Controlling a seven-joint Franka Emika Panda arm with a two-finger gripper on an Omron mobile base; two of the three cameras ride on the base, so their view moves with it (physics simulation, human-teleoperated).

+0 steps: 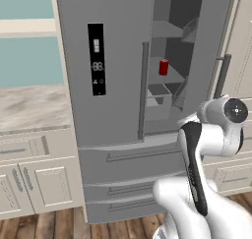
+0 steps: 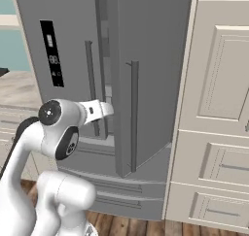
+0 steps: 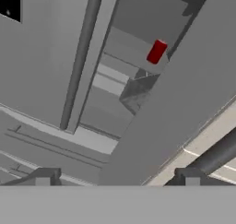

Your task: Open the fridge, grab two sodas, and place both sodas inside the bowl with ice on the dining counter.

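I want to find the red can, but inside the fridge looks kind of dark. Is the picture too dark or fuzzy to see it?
Left base view: the fridge interior is shadowed grey, yet the red can stands out sharply on its shelf. Hand view: tilted, flat even light, no glare; the can is small but clear. Right base view: the open door blocks the inside.

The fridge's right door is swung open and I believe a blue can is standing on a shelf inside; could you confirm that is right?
Not quite. The fridge does have its right door swung open, and a can stands on a shelf inside, but the can is red, not blue. The left base view shows this plainly, and the hand view shows the same red can.
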